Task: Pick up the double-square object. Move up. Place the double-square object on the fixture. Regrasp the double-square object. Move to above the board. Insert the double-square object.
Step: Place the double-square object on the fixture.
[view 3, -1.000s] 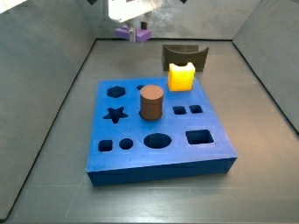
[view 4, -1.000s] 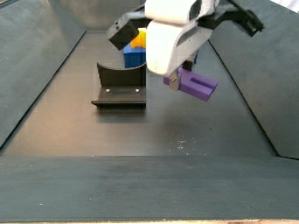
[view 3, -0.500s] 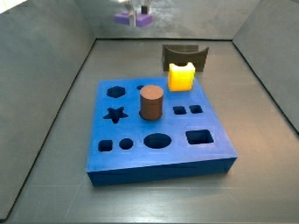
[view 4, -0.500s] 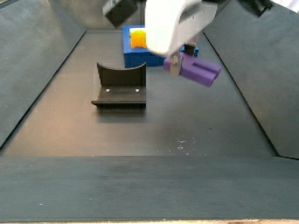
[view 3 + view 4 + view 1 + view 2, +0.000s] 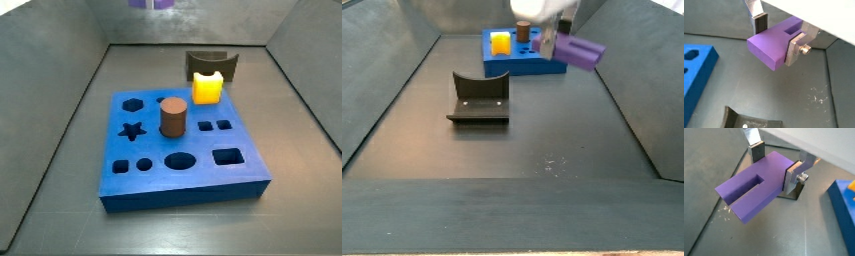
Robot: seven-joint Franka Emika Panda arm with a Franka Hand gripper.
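Clamped jaws hold the double-square object [image 5: 774,49] between them, and both wrist views show it: the gripper [image 5: 779,36] has one silver finger [image 5: 796,48] flat against one side of the light-purple block and the other dark-padded finger [image 5: 761,22] against the opposite side. The block sticks out beyond the fingertips, and a rectangular slot is cut into its upper face in a wrist view [image 5: 756,190].

Below the jaws lies the dark floor [image 5: 804,230]. Beneath the held piece, a wrist view shows the curved top of the fixture [image 5: 751,122] on the floor, apart from the block. Off to one side of the jaws the edge of the blue board [image 5: 697,72] comes into view, also clear of the block.

In a side view the gripper [image 5: 552,38] hangs high over the floor with the purple piece [image 5: 581,52] tilted in its grasp, raised well above everything. The fixture [image 5: 478,98] stands on the floor lower down and to the side of the jaws, well apart from them. Behind the jaws sits the board [image 5: 521,66], carrying the yellow block [image 5: 501,43] and the brown cylinder [image 5: 523,27].

In a side view from across the table, only a sliver of the purple block [image 5: 156,4] shows at the frame's upper edge, beyond the board [image 5: 179,150] and the fixture [image 5: 211,63].
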